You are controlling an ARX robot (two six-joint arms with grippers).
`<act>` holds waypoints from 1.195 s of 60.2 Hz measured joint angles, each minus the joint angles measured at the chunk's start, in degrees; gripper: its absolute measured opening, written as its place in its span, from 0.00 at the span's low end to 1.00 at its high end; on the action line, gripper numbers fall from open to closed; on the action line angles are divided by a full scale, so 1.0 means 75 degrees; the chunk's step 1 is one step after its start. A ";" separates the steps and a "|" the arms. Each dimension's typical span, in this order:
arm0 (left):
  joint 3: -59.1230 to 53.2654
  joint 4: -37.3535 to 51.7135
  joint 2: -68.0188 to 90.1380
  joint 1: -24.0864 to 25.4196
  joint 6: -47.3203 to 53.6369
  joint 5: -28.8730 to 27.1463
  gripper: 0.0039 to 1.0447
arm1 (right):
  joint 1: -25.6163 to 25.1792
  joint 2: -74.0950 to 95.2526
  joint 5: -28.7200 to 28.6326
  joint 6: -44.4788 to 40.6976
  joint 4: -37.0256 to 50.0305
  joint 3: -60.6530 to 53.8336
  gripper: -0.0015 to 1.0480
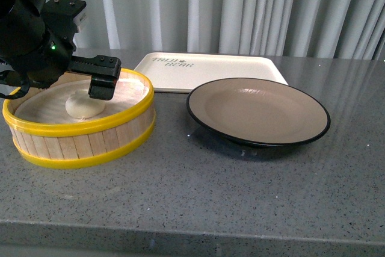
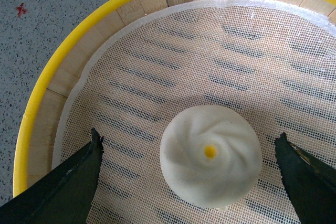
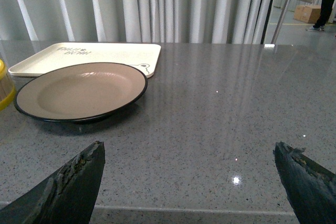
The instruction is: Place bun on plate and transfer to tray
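Bun [image 2: 210,153]: small, round, smooth white dough, spiral pleats, yellow dot at crown. Sits on white mesh liner [image 2: 157,66] inside steamer basket [image 1: 78,127], round, wooden slats, yellow rims.
Left claw [image 2: 188,135]: dark fingers spread wide, flanking bun, not touching.
Right claw [image 3: 188,145]: spread, over grey speckled surface [image 1: 198,203].
Plate [image 1: 258,112]: round, shallow, tan, glossy black rim, beside basket.
Tray [image 1: 210,67]: rectangular, cream, rounded corners, dark lettering, behind plate.

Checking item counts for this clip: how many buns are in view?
1. The bun sits inside the steamer basket, between the fingers of the open left gripper. The plate and tray hold none; the arm hides part of the basket.
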 joint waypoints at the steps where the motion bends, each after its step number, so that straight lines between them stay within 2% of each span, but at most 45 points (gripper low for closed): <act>1: 0.0000 0.0000 0.0000 0.0000 -0.0006 0.0000 0.94 | 0.0000 0.0000 0.0003 0.0000 0.0000 0.0000 0.92; 26: 0.0003 -0.0146 0.0105 -0.0015 -0.0251 -0.0012 0.93 | 0.0000 0.0000 0.0000 0.0000 0.0000 0.0000 0.92; 62: 0.0134 -0.0163 0.0157 -0.0029 -0.0600 0.0198 0.09 | 0.0000 0.0000 0.0003 0.0000 0.0000 0.0000 0.92; 65: 0.0152 -0.0163 0.0154 -0.0029 -0.0615 0.0216 0.04 | 0.0000 0.0000 0.0000 0.0000 0.0000 0.0000 0.92; 72: 0.0184 -0.0163 0.0061 -0.0052 -0.0632 0.0256 0.04 | 0.0000 0.0000 0.0000 0.0000 0.0000 0.0000 0.92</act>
